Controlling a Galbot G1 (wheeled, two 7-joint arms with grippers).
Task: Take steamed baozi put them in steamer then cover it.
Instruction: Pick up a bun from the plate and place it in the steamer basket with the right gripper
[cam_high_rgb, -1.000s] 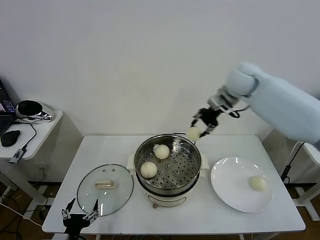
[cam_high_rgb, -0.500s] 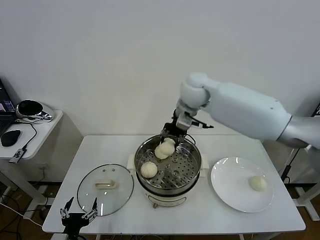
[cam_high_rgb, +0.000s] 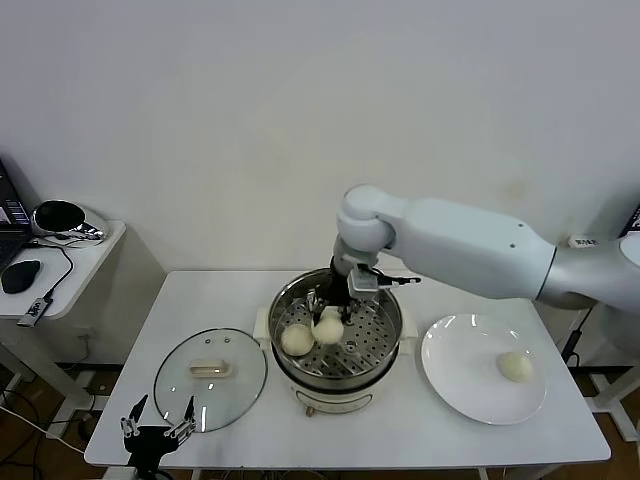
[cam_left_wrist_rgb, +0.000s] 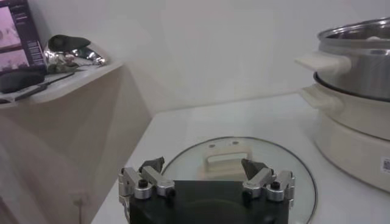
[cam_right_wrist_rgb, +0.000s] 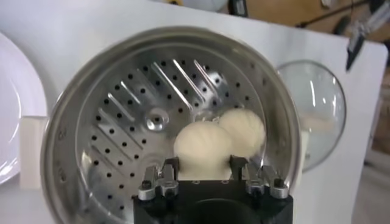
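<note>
Since a second earlier, the right gripper (cam_high_rgb: 327, 312) had carried a baozi (cam_right_wrist_rgb: 203, 149) down into the steamer (cam_high_rgb: 388, 340), fingers clenched on it beside another bun (cam_high_rgb: 296, 339). Next: release. One baozi waited on the plate (cam_high_rgb: 455, 375); the left gripper (cam_left_wrist_rgb: 206, 182) idled, released, near the cover (cam_high_rgb: 175, 385).

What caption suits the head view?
Right gripper holds a baozi inside the steamer, beside another bun; glass lid waits.
</note>
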